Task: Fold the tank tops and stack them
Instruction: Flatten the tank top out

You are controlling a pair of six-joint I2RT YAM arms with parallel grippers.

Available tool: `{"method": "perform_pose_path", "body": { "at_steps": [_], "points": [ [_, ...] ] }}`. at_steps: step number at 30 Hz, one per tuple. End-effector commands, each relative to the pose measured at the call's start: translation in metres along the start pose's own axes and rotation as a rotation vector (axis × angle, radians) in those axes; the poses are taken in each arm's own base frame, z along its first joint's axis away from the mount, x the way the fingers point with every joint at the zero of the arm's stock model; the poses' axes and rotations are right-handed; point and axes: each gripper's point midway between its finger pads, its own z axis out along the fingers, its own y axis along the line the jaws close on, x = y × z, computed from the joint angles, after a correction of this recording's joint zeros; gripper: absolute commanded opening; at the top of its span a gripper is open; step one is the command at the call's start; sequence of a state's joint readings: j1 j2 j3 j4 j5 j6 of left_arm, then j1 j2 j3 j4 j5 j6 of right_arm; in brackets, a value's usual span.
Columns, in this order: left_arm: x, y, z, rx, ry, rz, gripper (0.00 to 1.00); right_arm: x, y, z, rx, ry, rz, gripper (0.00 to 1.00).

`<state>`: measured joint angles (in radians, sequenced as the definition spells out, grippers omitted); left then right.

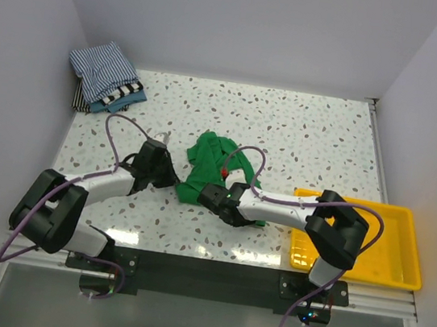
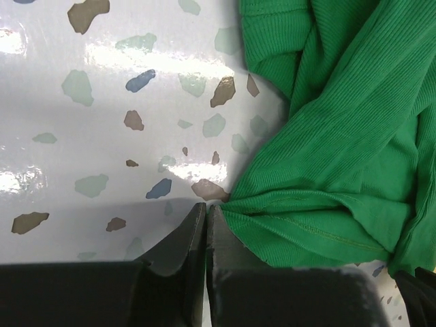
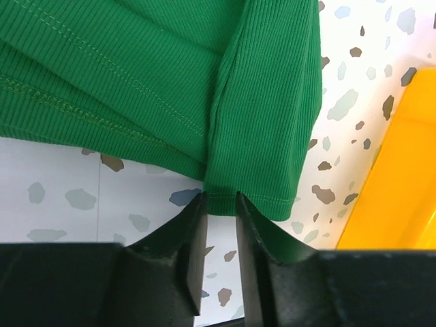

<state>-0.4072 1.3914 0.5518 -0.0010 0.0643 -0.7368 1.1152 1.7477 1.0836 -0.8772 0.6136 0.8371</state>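
Note:
The bright green tank top (image 1: pixel 213 159) lies crumpled on the speckled table (image 1: pixel 304 135), between my two grippers. My left gripper (image 1: pixel 170 179) is at its left edge. In the left wrist view the jaws (image 2: pixel 206 208) are pressed together, and the green cloth (image 2: pixel 340 136) gathers to a point at their tips. My right gripper (image 1: pixel 214 196) is at the top's near edge. In the right wrist view its jaws (image 3: pixel 221 199) stand a little apart, with the green hem (image 3: pixel 266 102) between the tips. The blue-and-white striped top (image 1: pixel 100 68) lies folded at the back left.
Under the striped top, a black-and-white striped piece (image 1: pixel 122 96) and a teal one (image 1: pixel 135 101) stick out of the stack. The yellow plastic tray (image 1: pixel 403 238) sits at the near right, close to my right arm, and its edge also shows in the right wrist view (image 3: pixel 402 170). White walls stand on three sides.

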Motion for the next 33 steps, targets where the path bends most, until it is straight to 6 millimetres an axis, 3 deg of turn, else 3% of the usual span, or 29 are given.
{"method": "perform_pose_path", "body": {
  "at_steps": [1, 2, 9, 16, 18, 19, 20, 21, 22, 24, 26, 27, 28, 30, 31, 33],
  "points": [
    [-0.025, -0.024, -0.005, 0.075, -0.071, 0.031, 0.04, -0.009, 0.002, -0.006, -0.031, -0.036, 0.034, 0.30],
    [-0.026, -0.025, -0.006, 0.077, -0.075, 0.031, 0.00, -0.011, 0.004, -0.008, -0.041, -0.040, 0.038, 0.31],
    [-0.031, -0.029, -0.015, 0.088, -0.092, 0.032, 0.00, -0.004, 0.013, 0.000, -0.058, -0.009, 0.022, 0.31],
    [-0.036, -0.033, -0.020, 0.095, -0.108, 0.038, 0.00, 0.007, 0.010, 0.012, -0.011, 0.015, -0.010, 0.32],
    [-0.037, -0.033, -0.023, 0.094, -0.109, 0.041, 0.00, 0.007, 0.008, 0.015, -0.004, 0.022, -0.009, 0.27],
    [-0.035, -0.031, -0.024, 0.082, -0.101, 0.041, 0.00, 0.008, 0.007, 0.016, 0.001, 0.026, -0.011, 0.21],
    [-0.037, -0.031, -0.025, 0.078, -0.102, 0.044, 0.00, 0.007, 0.003, 0.017, 0.007, 0.029, -0.009, 0.07],
    [-0.040, -0.033, -0.029, 0.081, -0.115, 0.046, 0.00, 0.004, 0.000, 0.015, 0.005, 0.023, -0.001, 0.00],
    [-0.042, -0.034, -0.031, 0.081, -0.119, 0.049, 0.00, 0.004, -0.007, 0.011, 0.019, 0.026, -0.005, 0.00],
    [-0.052, -0.039, -0.042, 0.078, -0.137, 0.061, 0.00, -0.008, -0.023, 0.000, 0.035, -0.002, 0.016, 0.00],
    [-0.066, -0.047, -0.057, 0.074, -0.162, 0.075, 0.00, -0.036, -0.040, -0.028, -0.025, -0.072, 0.088, 0.00],
    [-0.078, -0.053, -0.070, 0.081, -0.204, 0.082, 0.00, -0.044, -0.047, -0.040, -0.049, -0.091, 0.113, 0.00],
    [-0.096, -0.067, -0.086, 0.104, -0.250, 0.099, 0.00, -0.067, -0.060, -0.069, -0.131, -0.169, 0.180, 0.00],
    [-0.118, -0.068, -0.115, 0.063, -0.329, 0.101, 0.00, -0.092, -0.082, -0.095, -0.217, -0.233, 0.288, 0.00],
    [-0.141, -0.083, -0.138, 0.087, -0.396, 0.111, 0.00, -0.112, -0.100, -0.125, -0.286, -0.321, 0.360, 0.00],
    [-0.161, -0.091, -0.172, 0.086, -0.473, 0.110, 0.00, -0.134, -0.130, -0.153, -0.327, -0.409, 0.470, 0.00]
  ]
}}
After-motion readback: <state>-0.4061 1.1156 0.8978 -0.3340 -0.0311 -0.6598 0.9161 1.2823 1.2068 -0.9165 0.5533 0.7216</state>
